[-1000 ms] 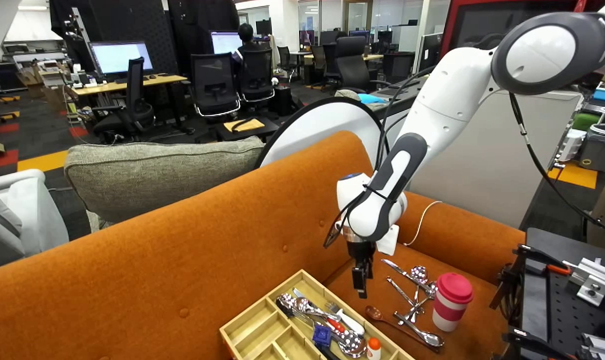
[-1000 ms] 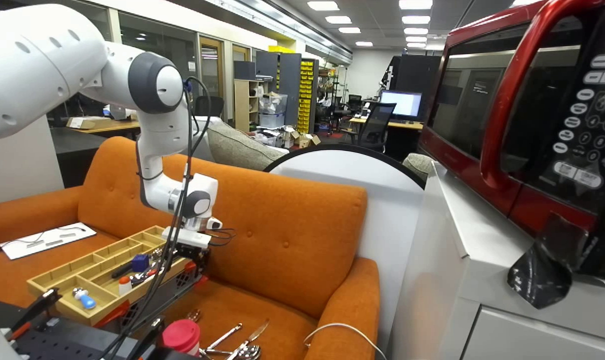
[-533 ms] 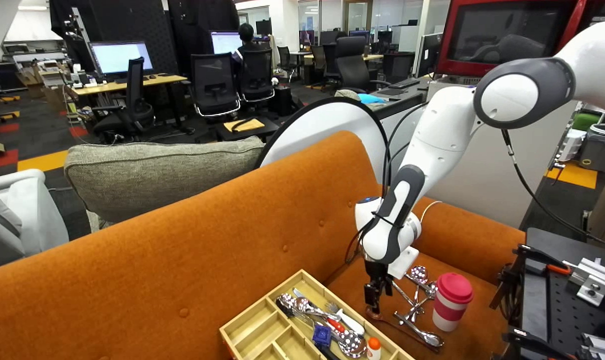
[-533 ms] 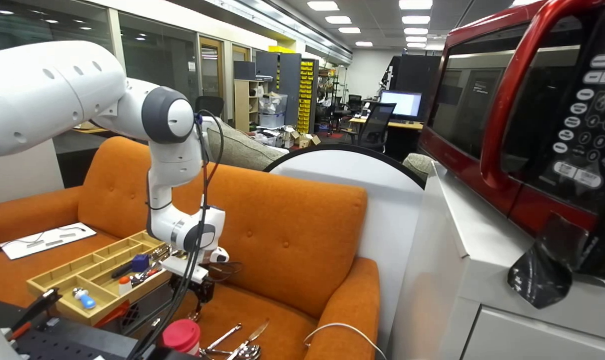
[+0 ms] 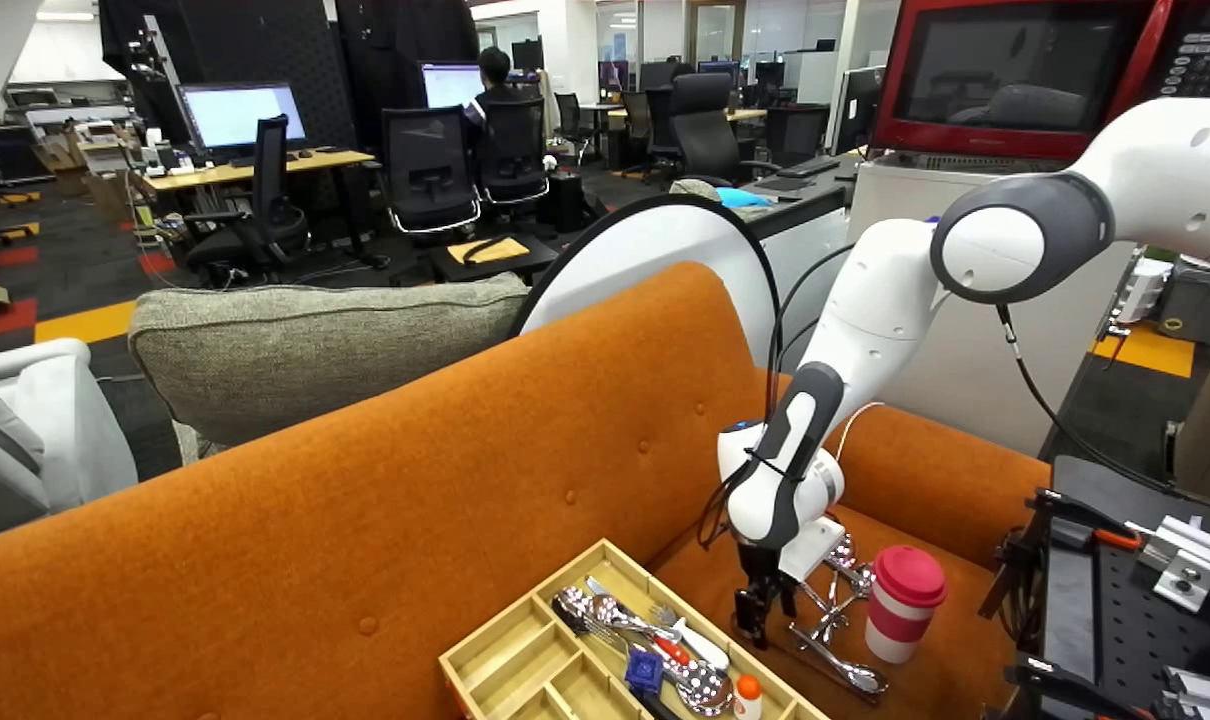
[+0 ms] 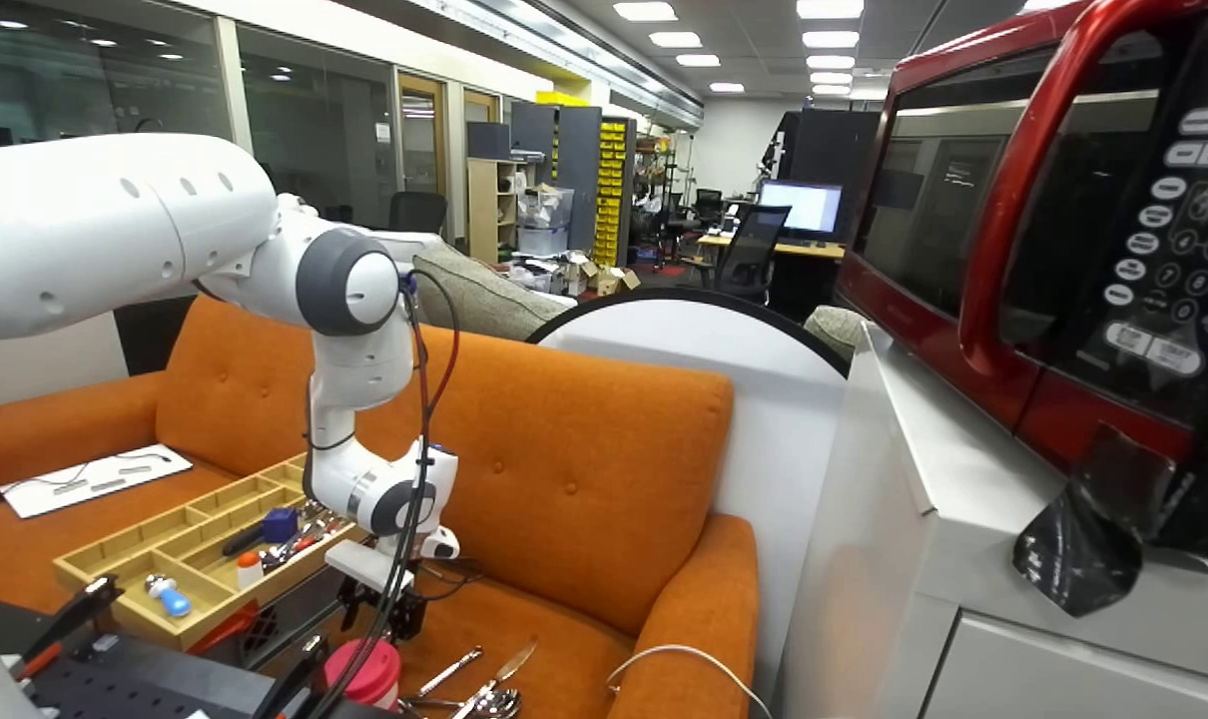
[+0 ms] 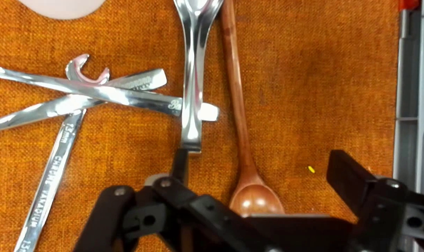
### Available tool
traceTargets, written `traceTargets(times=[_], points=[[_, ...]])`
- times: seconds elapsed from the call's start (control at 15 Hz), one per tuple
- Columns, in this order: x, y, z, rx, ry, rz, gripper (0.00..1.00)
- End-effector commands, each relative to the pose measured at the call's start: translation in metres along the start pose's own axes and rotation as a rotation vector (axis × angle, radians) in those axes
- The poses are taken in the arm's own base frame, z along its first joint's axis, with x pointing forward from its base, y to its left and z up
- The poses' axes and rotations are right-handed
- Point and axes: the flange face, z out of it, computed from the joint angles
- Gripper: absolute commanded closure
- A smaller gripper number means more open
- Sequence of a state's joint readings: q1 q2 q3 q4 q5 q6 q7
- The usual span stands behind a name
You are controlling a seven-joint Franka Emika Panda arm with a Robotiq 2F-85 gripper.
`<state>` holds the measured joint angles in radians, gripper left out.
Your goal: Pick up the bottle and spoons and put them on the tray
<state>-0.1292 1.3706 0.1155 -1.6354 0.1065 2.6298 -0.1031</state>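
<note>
You seem to be lining up a spoon pick. Your gripper (image 7: 259,159) sits low over the sofa (image 7: 313,80), fingers spread wide, holding nothing. In the wrist view the wooden spoon (image 7: 237,101) runs from lower centre to the top edge, its neck lying between the fingertips, a little nearer the finger at lower centre. That finger is close to the end of a silver spoon (image 7: 193,73) (touching or not, I can't tell). The bottle (image 5: 903,605) stands upright at lower right in an exterior view; the tray (image 5: 505,640) lies at lower centre there, and neither bottle nor these spoons are in it yet. Next you likely need to shift clear of the silver handle, centre on the wooden neck, drop if the tips are above it, then close gently. After that, lift and carry to the tray.
</note>
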Motion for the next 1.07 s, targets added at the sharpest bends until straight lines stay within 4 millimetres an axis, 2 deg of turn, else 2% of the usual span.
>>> traceTargets(times=[0.0, 0.27, 0.6, 0.73, 1.0], points=[[0.001, 0.0, 0.0, 0.0, -0.002, 0.0, 0.0], [0.001, -0.004, 0.003, -0.028, -0.008, -0.014, 0.0], [-0.004, -0.029, 0.015, -0.082, -0.03, -0.107, 0.0], [-0.005, -0.038, 0.024, -0.091, -0.044, -0.141, 0.0], [0.002, -0.044, 0.058, -0.099, -0.082, -0.176, 0.0]])
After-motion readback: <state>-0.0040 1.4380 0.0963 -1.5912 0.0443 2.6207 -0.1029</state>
